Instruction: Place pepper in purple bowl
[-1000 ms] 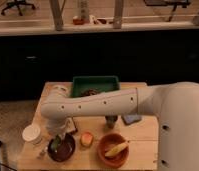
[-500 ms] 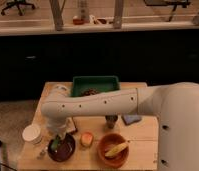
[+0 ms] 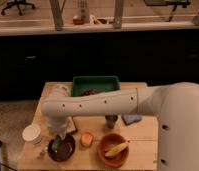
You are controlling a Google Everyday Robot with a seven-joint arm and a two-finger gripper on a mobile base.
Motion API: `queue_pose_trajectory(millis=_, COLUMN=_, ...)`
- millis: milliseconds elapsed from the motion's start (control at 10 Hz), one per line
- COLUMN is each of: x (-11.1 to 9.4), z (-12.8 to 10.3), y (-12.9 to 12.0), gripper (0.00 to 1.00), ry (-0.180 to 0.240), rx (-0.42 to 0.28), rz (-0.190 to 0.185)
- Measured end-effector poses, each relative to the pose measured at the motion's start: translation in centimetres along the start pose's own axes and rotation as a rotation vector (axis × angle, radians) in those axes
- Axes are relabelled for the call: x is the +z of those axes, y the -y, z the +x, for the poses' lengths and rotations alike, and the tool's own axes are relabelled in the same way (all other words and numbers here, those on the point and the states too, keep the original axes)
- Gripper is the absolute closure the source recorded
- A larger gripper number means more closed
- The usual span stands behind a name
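The purple bowl [image 3: 63,150] sits on the table's front left. My gripper [image 3: 57,140] hangs straight down from the white arm [image 3: 93,106], right over the bowl's left half. The dark green pepper [image 3: 56,145] shows at the gripper's tip, standing roughly upright with its lower end inside the bowl. I cannot tell whether it is held or resting there. The gripper hides part of the bowl's back rim.
An orange bowl [image 3: 107,155] with a yellow corn-like piece [image 3: 116,148] stands front right. A small orange item [image 3: 86,138] lies between the bowls. A white cup [image 3: 32,133] is at the left edge, and a green tray [image 3: 95,82] stands at the back. A blue item [image 3: 131,119] and a dark cup [image 3: 111,120] are under the arm.
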Motion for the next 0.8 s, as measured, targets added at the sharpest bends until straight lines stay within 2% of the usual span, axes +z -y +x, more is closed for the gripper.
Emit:
queue_pose_trajectory(millis=500, x=0.20, z=-0.54, y=0.67, gripper=1.00, ry=-0.004, rx=-0.003, rz=-0.006)
queue_pose_trajectory(millis=800, x=0.59, z=-1.00, y=0.94, gripper=1.00, ry=0.022, rx=-0.041, rz=-0.028)
